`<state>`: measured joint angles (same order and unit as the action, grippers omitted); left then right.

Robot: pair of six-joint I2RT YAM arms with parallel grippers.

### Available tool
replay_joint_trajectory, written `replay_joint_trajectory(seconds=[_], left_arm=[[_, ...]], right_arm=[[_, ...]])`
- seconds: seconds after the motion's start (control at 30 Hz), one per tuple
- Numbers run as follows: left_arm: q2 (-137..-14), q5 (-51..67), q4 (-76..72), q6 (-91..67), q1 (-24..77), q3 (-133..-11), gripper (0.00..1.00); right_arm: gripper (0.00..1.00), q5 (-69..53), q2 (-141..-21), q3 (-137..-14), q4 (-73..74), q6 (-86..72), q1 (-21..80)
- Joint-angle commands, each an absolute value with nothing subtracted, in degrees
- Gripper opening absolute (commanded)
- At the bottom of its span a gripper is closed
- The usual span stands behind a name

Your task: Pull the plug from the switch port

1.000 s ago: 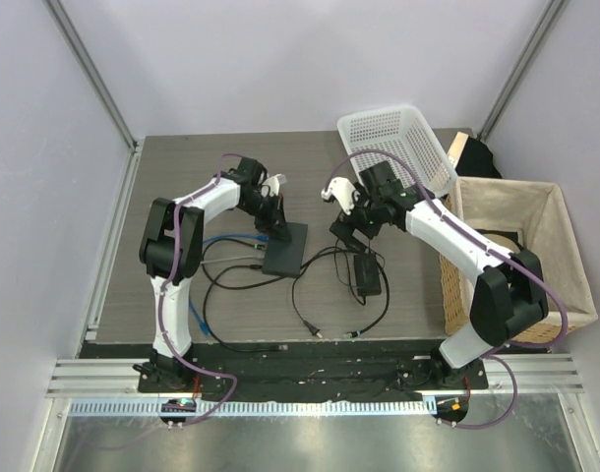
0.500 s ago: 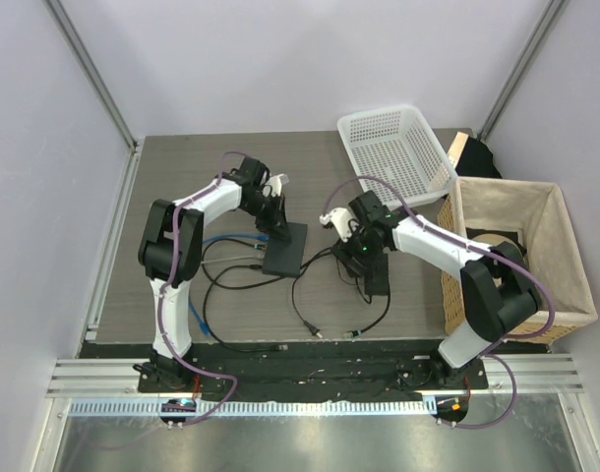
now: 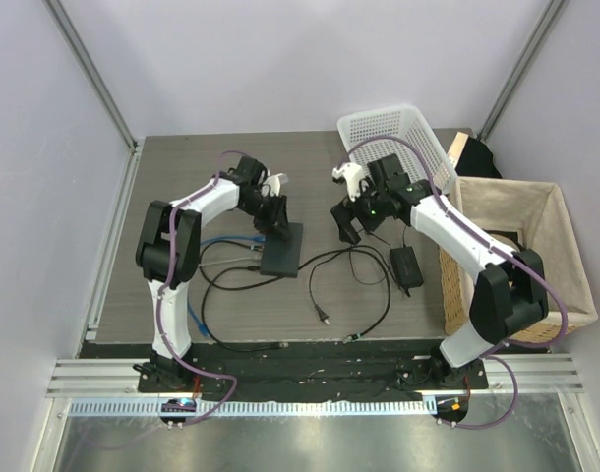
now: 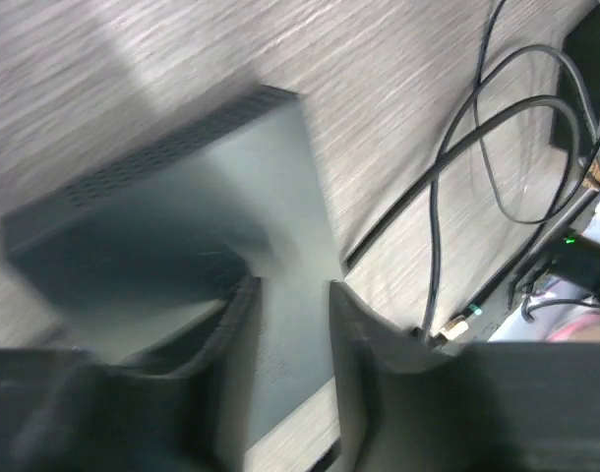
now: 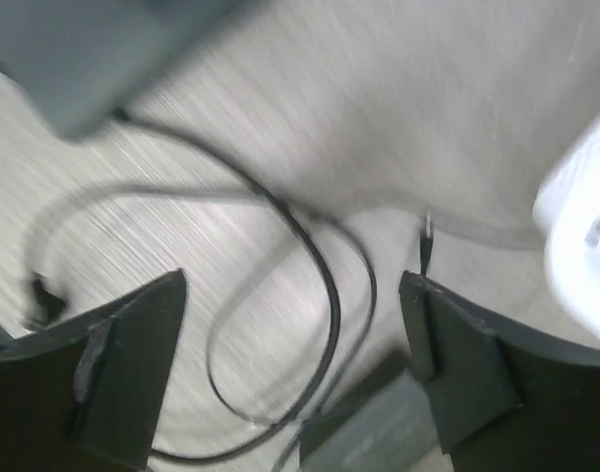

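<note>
L gripper (image 4: 292, 291): fingers narrowly apart, empty, over flat dark-grey switch box (image 3: 283, 254), mid-table, L of centre. R gripper (image 5: 292, 293): wide open, empty, above black cable (image 5: 330, 285). Switch port, plug: can't tell.

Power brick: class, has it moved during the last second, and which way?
Yes. The power brick has slid right, nearer the wicker basket and farther from the grey box.

1. Switch port: not discernible in any view; the box edge under the left gripper (image 3: 274, 224) is hidden in the top view.
2. Dark-grey box (image 4: 172, 216): motion-blurred; near part behind fingers (image 4: 226, 393).
3. Right wrist view: blurred throughout; white basket (image 5: 585, 226) cut by right edge; power brick (image 5: 369, 433) cut by bottom edge; cable end (image 5: 426, 246) unidentifiable.
</note>
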<state>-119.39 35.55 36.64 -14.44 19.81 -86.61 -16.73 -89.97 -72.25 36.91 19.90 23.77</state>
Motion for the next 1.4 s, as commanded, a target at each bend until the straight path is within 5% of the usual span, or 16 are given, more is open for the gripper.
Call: replay_joint_trajectory(seconds=[0.0,0.03,0.13,0.3,0.7,1.0,1.37], left_arm=[[-115.1,24.3,41.4,-9.2,17.0,-83.6,0.47],[-113.0,23.7,41.1,-9.6,16.5,-82.2,0.55],[-110.1,22.9,38.9,-11.2,14.7,-79.1,0.59],[-107.1,20.0,39.1,-12.8,13.4,-77.1,0.59],[-101.1,19.2,37.8,-15.6,13.1,-69.2,0.59],[-106.8,25.0,37.3,-16.8,18.4,-72.5,0.56],[-111.6,33.1,42.5,-18.8,17.3,-84.4,0.55]], right_arm=[[1.00,-18.6,-81.7,-73.7,23.5,12.0,26.6],[1.00,-16.4,-81.3,-72.3,19.8,10.1,27.2],[1.00,-13.8,-86.4,-71.0,13.5,4.1,29.2],[0.81,-29.0,-97.7,-75.6,17.0,-1.9,29.1],[0.76,-31.5,-115.7,-85.8,14.4,-11.4,31.2],[0.76,-32.5,-116.2,-85.9,16.0,-9.9,31.2],[0.60,-24.5,-112.1,-84.6,19.9,-10.1,30.1]])
